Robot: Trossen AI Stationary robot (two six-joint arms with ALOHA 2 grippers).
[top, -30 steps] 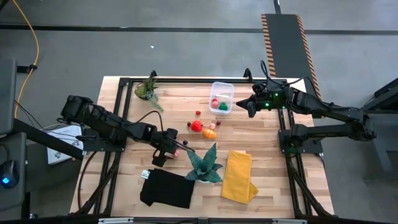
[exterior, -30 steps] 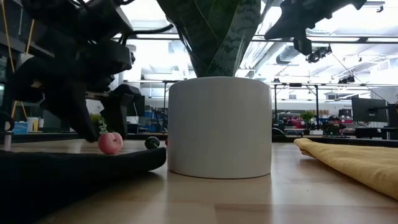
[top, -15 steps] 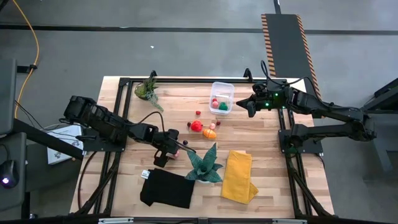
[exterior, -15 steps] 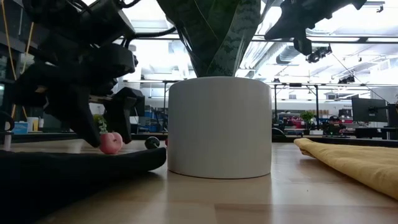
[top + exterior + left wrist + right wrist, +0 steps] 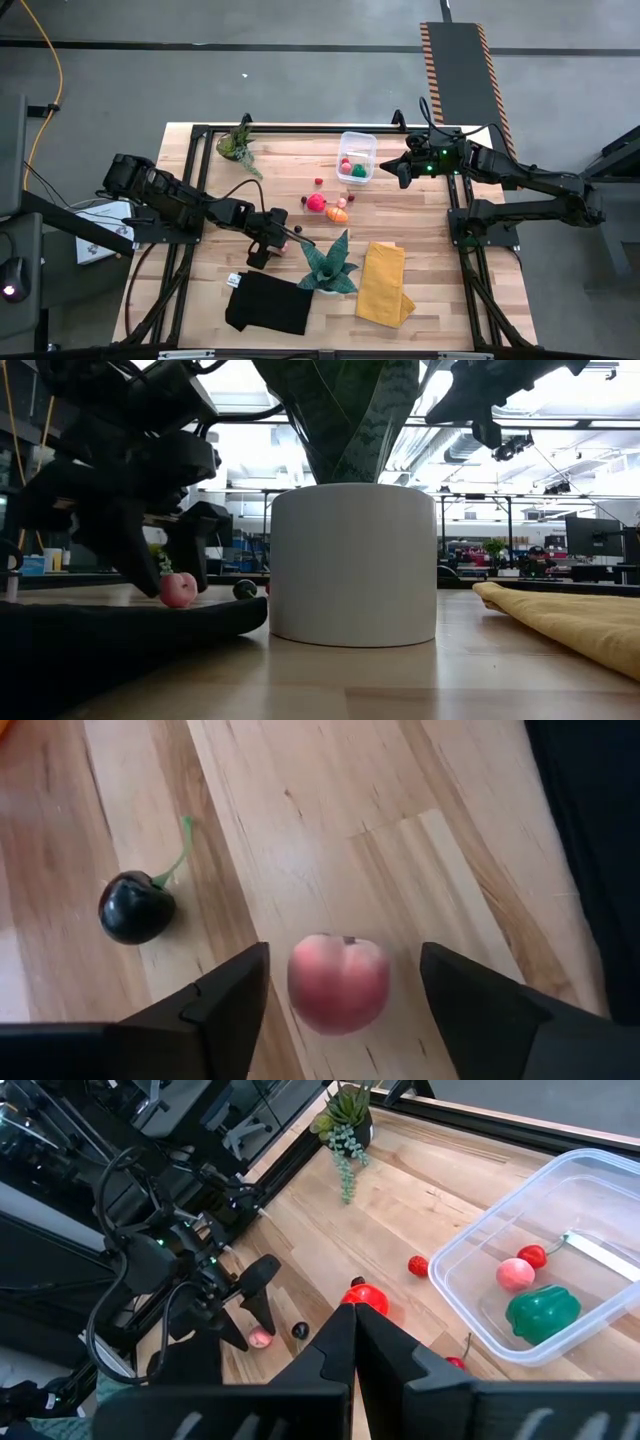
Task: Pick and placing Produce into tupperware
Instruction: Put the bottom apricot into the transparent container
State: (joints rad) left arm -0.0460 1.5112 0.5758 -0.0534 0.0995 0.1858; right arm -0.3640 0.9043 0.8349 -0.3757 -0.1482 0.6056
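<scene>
A pink toy peach [image 5: 338, 982] lies on the wooden table, with a dark cherry [image 5: 135, 908] a little way off. My left gripper [image 5: 343, 950] is open and tipped down over the peach, one finger on each side and a gap at both. The low view shows the peach [image 5: 178, 589] resting on the table between those fingers. The clear tupperware [image 5: 356, 157] stands at the far middle, holding a green pepper [image 5: 543, 1309], a pink piece [image 5: 516, 1274] and a red cherry [image 5: 533, 1256]. My right gripper [image 5: 388, 170] hovers shut just right of it.
Loose red [image 5: 316, 203] and orange [image 5: 338, 213] produce lies mid-table. A teal plant in a white pot [image 5: 328, 265] stands just right of my left gripper. A black cloth [image 5: 268, 303], a yellow cloth [image 5: 385, 282] and a small potted plant [image 5: 236, 143] also sit on the table.
</scene>
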